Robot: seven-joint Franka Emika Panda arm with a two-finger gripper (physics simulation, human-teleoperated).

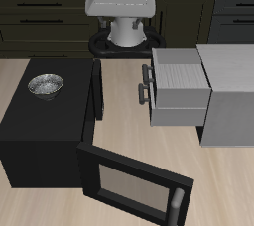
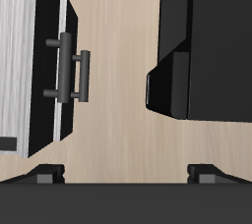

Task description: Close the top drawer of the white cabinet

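1. I locate the task object: the top drawer (image 1: 181,89), a pale grey-white box with a flat front panel, stands pulled well out of the white cabinet (image 1: 230,93), a plain boxy pale grey-white unit on the table.
2. The drawer's travel axis runs across the table, from the cabinet body toward the black microwave (image 1: 45,121). I judge that closing it means pushing the front panel back along that axis, away from the microwave.
3. The small grey bar handle (image 2: 71,67) on the drawer front stands out into the bare strip of light wooden table (image 1: 124,121) between the drawer and the microwave. Its long axis runs front to back on the table, square to the push direction.
4. In the wrist view the two-finger gripper (image 2: 121,174) looks down on that strip, with the handles to one side and the microwave body to the other. I judge it is above the gap and off the drawer front.
5. Gripper state: the two dark fingertips (image 2: 47,174) show well apart, so the jaws are wide, with nothing between them.
6. In the exterior view only the robot's pale body (image 1: 124,7) at the table's back is distinct; I cannot tell the gripper there.
7. Count:
   - one white cabinet, two drawers visibly extended;
   - two handles;
   - one microwave, its windowed door (image 1: 134,185) swung open toward the table's front edge;
   - one small metal bowl (image 1: 45,85) on the microwave's top.
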